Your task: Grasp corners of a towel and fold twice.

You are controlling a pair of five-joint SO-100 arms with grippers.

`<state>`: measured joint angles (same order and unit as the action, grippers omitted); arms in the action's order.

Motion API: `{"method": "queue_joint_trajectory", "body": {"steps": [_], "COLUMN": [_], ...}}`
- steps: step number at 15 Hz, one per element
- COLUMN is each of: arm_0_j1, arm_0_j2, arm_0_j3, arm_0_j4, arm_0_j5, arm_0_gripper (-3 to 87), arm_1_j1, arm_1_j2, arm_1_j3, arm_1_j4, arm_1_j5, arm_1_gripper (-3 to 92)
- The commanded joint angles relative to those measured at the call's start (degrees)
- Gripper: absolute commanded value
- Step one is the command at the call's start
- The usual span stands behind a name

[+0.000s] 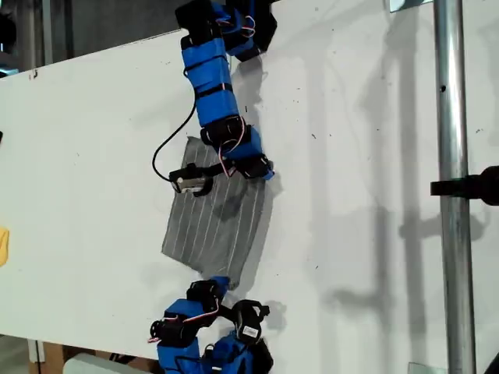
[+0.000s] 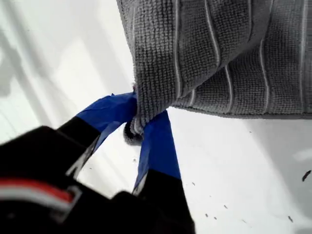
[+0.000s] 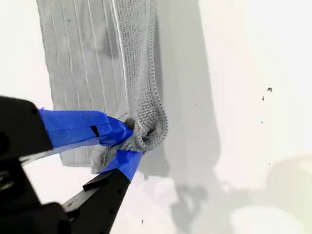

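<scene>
Clearly each tool pinches a towel [image 1: 214, 222] corner, pinched tips hidden.

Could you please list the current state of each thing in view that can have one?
towel: partly lifted, one edge raised off the table, two corners pinched.
my first gripper: jaws shut on a towel corner.
my second gripper: jaws shut on a bunched towel corner.

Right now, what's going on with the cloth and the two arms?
Both arms hold the grey striped towel on the white table. My first pincer is shut on one corner, and my second pincer is shut on another, bunched corner. The cloth's edge is lifted; the rest lies on the table.
</scene>
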<state>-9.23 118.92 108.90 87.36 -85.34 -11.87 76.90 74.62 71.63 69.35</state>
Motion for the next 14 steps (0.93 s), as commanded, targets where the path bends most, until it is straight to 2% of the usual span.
{"method": "queue_joint_trajectory", "body": {"steps": [1,3,8,11,14], "arm_0_j1": [2.0,-3.9,-27.6,-36.0,-40.9], "arm_0_j2": [1.8,1.6,-9.1,-25.0,-39.6], "arm_0_j3": [-1.2,0.4,-2.3,-18.8,-37.4], "arm_0_j4": [-2.1,-5.6,-15.6,-15.6,-12.1], "arm_0_j5": [-1.1,4.4,28.3,38.4,42.2], "arm_0_gripper": [-2.9,-2.9,-2.9,-2.9,-2.8], "arm_1_j1": [0.4,4.1,21.2,31.2,41.0], "arm_1_j2": [8.8,10.9,16.9,18.9,18.9], "arm_1_j3": [0.6,3.7,14.2,15.9,15.4], "arm_1_j4": [-0.8,-1.1,-1.6,-0.8,-2.7], "arm_1_j5": [1.1,-0.9,-12.0,-19.0,-24.7], "arm_1_gripper": [-0.2,-0.2,-0.2,-0.2,-0.2]}}
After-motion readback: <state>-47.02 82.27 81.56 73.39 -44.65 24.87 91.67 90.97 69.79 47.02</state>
